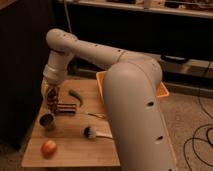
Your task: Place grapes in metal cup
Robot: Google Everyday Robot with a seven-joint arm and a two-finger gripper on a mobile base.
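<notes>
My gripper [51, 94] hangs at the end of the white arm over the left part of the wooden table [75, 150]. It is shut on the grapes [52, 101], a dark reddish lumpy bunch that dangles just under it. The metal cup [47, 121], short, grey and dark inside, stands upright on the table a little below and left of the grapes in the picture. The grapes are above the table and apart from the cup.
A round orange-red apple [48, 147] lies near the table's front left. A green pepper-like thing [75, 96], a dark bar [66, 107] and a small brush [92, 132] lie right of the cup. An orange bin [101, 80] sits behind the bulky arm.
</notes>
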